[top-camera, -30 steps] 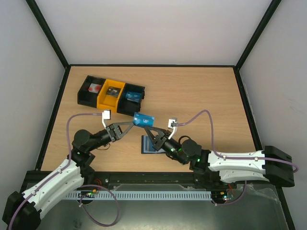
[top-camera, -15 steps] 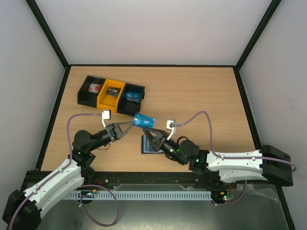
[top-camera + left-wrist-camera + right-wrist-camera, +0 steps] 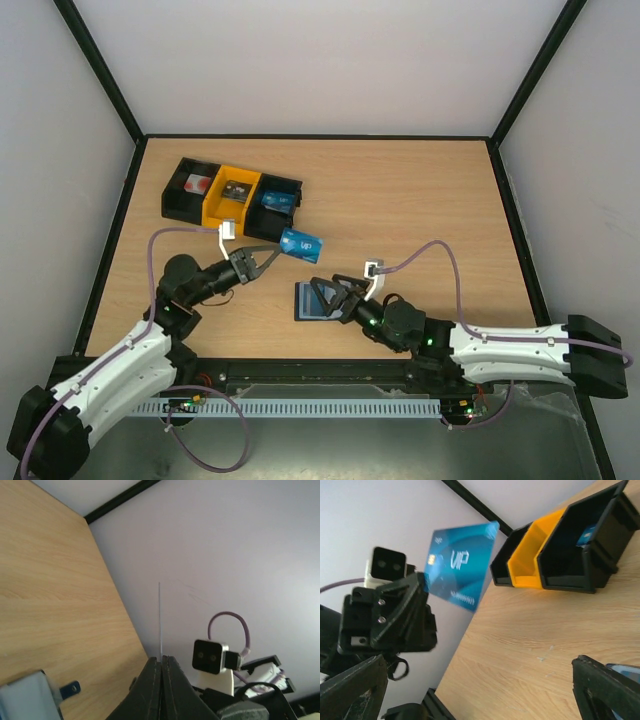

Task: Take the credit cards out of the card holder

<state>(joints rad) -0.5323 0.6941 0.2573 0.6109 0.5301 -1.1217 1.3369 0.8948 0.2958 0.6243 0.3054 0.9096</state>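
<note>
A bright blue credit card (image 3: 300,243) hangs in the air, pinched at its left end by my left gripper (image 3: 262,258), which is shut on it. The left wrist view shows the card edge-on as a thin line (image 3: 160,620) rising from the closed left gripper (image 3: 161,658). In the right wrist view the card (image 3: 460,562) reads "VIP". The card holder (image 3: 308,302) lies flat on the table, partly under my right gripper (image 3: 335,292). That gripper (image 3: 480,665) is open wide with nothing between its fingers (image 3: 350,690).
A row of three bins stands at the back left: black (image 3: 190,185), yellow (image 3: 232,198) and black (image 3: 275,205). The last one has something blue (image 3: 587,532) in it. Black frame rails edge the table.
My right gripper opened, let go of the blue card and drew back over the card holder. My left gripper closed on the card and now holds it alone.
</note>
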